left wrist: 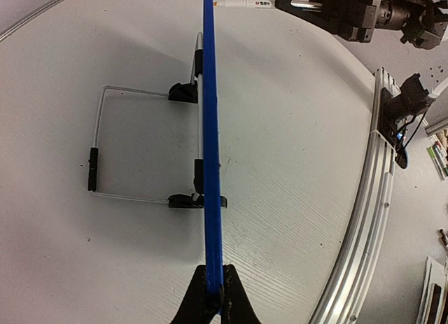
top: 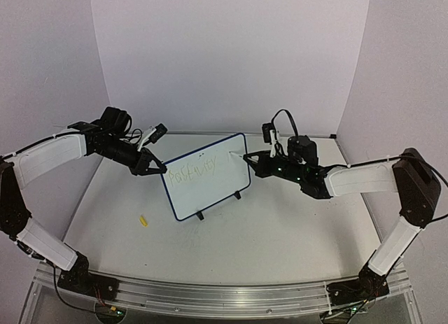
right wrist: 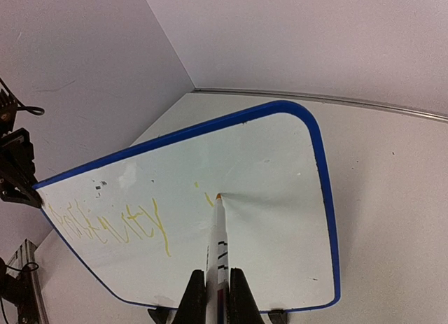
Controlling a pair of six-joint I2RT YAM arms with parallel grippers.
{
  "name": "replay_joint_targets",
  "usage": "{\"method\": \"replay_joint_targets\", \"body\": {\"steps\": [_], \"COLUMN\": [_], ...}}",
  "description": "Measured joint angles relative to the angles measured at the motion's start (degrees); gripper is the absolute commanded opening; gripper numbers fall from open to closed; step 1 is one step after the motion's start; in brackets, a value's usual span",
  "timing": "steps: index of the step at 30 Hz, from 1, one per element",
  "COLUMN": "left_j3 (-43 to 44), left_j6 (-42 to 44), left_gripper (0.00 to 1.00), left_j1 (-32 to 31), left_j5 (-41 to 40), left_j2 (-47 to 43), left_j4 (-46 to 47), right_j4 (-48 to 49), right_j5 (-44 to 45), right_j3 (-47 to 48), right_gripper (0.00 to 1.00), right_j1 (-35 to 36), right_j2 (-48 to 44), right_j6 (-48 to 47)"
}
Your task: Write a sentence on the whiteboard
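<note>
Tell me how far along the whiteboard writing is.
Partway. Done: one yellow scrawl runs across the whiteboard's left and middle. In hand: the left gripper clamps the board's edge, and the right gripper holds a marker, tip at the surface just right of the scrawl. Left: the right part is blank, and the cap lies on the table.
</note>
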Motion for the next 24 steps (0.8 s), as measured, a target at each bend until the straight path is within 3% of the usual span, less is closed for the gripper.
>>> {"method": "replay_joint_targets", "body": {"steps": [24], "left_j3": [0.00], "left_j6": [-0.09], "left_gripper": [0.00], "left_j1": [0.00], "left_j5": [0.00], "left_j2": [0.00], "left_j4": [0.00], "right_j4": [-0.29], "right_j5": [0.72], "right_j3": [-1.42], "right_gripper": [0.00], "right_j1": [0.02], "right_j2": [1.08], "right_j6": [0.92]}}
